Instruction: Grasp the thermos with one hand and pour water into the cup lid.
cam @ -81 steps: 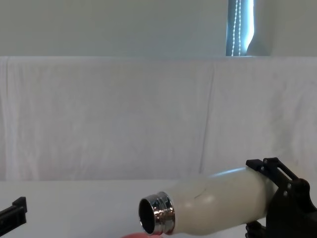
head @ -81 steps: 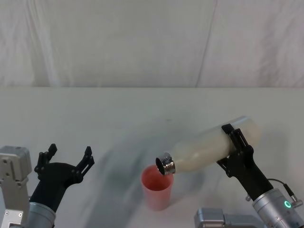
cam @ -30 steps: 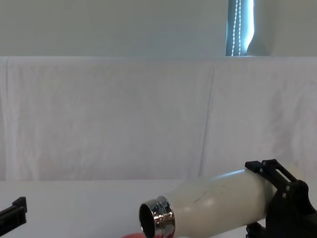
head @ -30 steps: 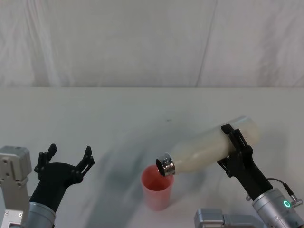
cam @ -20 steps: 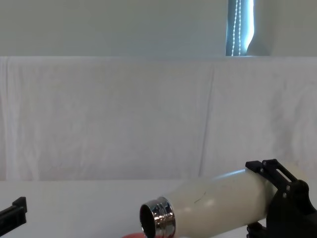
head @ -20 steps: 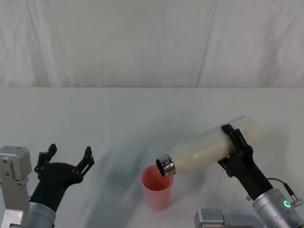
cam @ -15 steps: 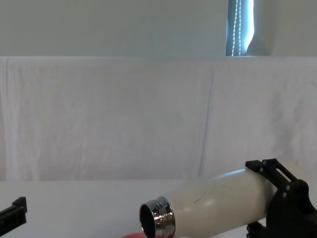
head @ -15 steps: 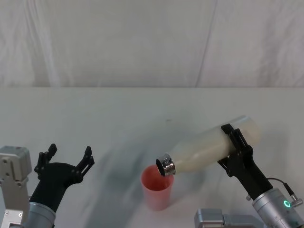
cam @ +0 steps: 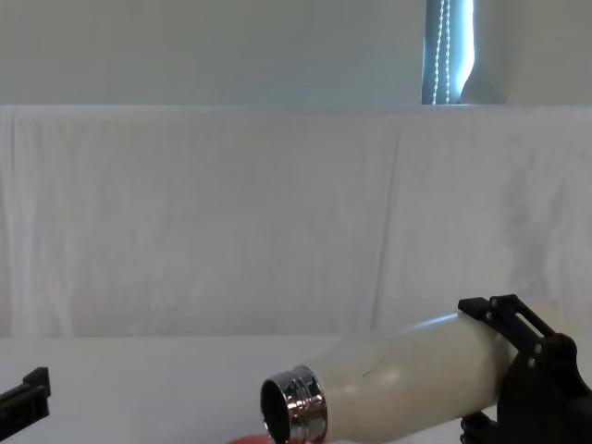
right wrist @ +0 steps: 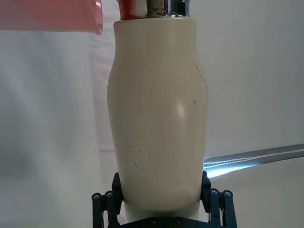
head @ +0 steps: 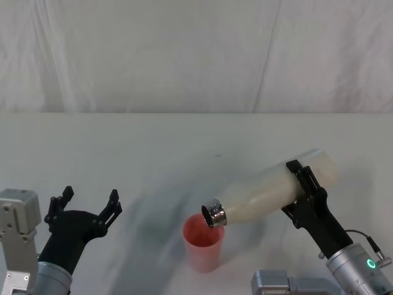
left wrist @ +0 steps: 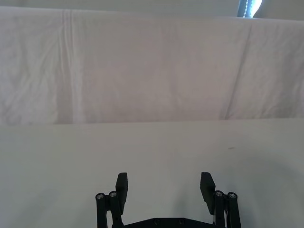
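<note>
My right gripper [head: 305, 190] is shut on the lower body of the cream-white thermos [head: 270, 193], which is tilted gently with its steel neck [head: 214, 213] down and left, right over the pink cup lid [head: 203, 243]. That cup lid stands upright on the table near the front middle. The chest view has the thermos [cam: 398, 381] with its dark mouth low over the cup lid's rim [cam: 248, 439]. In the right wrist view the thermos [right wrist: 157, 123] sits between the fingers and the cup lid [right wrist: 50, 16] lies beyond. My left gripper [head: 86, 203] hangs open at the front left, holding nothing.
The white table [head: 153, 147] stretches back to a white cloth backdrop [head: 184, 55]. In the left wrist view the open left gripper [left wrist: 163, 187] faces bare tabletop. A grey block [head: 288, 284] of my body sits at the bottom edge near the right arm.
The thermos has tipped very slightly lower at the mouth over the cup lid. The left arm has stayed still.
</note>
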Available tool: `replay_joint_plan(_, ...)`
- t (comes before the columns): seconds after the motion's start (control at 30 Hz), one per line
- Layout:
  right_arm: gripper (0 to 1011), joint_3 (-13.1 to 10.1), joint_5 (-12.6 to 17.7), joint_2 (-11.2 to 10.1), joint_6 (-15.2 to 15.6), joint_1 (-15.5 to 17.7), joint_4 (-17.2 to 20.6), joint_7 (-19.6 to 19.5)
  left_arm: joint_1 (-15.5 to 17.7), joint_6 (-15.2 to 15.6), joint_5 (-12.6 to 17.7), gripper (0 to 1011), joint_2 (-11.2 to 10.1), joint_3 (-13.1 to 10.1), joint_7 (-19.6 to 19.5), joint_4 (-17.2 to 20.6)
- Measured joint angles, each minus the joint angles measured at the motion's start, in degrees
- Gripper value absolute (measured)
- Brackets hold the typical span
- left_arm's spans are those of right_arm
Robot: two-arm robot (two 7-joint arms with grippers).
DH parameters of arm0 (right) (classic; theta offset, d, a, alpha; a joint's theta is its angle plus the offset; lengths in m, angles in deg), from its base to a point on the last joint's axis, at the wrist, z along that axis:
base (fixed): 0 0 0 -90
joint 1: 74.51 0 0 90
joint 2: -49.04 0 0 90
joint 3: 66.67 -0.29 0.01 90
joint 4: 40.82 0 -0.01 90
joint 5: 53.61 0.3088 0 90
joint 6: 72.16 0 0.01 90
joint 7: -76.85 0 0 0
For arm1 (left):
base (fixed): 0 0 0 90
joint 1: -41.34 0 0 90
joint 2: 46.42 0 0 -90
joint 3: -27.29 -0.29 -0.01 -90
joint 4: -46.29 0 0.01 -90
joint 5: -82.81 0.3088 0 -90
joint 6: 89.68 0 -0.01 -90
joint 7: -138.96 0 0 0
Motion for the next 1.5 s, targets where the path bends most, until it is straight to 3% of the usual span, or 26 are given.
replay_joint_plan(1.5,960,0.0,-0.3,-0.1,0.3,-0.2,0.1,-0.1,0.0,0.0,0.0,1001,0.0,0.0,0.0,0.0)
